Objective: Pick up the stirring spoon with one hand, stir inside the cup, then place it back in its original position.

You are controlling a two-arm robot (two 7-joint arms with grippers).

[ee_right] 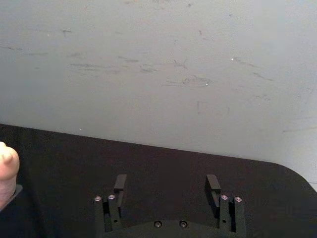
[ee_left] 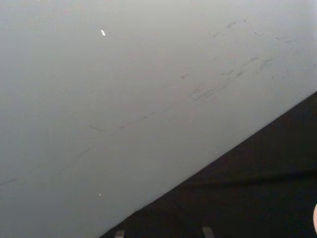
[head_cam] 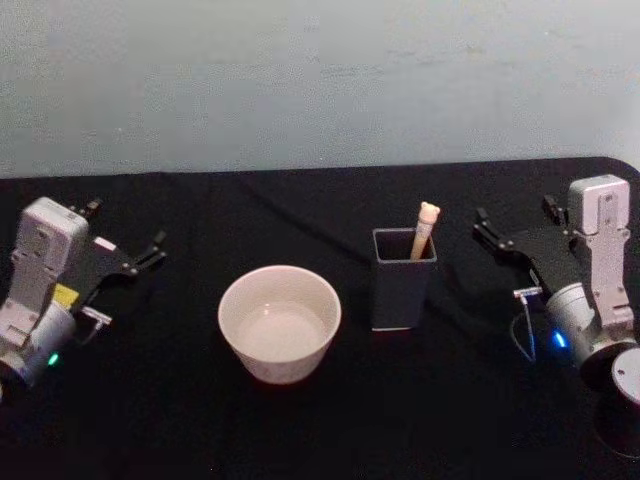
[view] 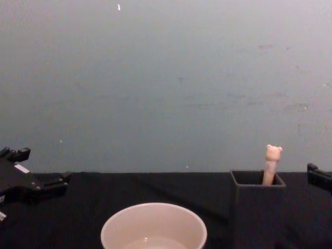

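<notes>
The stirring spoon (head_cam: 425,228) is a pale stick with a small bear head (view: 273,153). It stands upright in the dark grey square holder (head_cam: 403,280), right of the middle of the table. To the holder's left sits the cream-white cup (head_cam: 280,322), round and wide, which holds some clear liquid. My right gripper (head_cam: 515,215) hovers open to the right of the holder, apart from the spoon, its fingers (ee_right: 213,183) spread wide. Far left of the cup, my left gripper (head_cam: 125,232) is also open and holds nothing.
A black cloth (head_cam: 180,420) covers the table, and a plain grey wall (view: 166,78) rises behind it. The cloth is bare between the cup and my left arm and along the front edge.
</notes>
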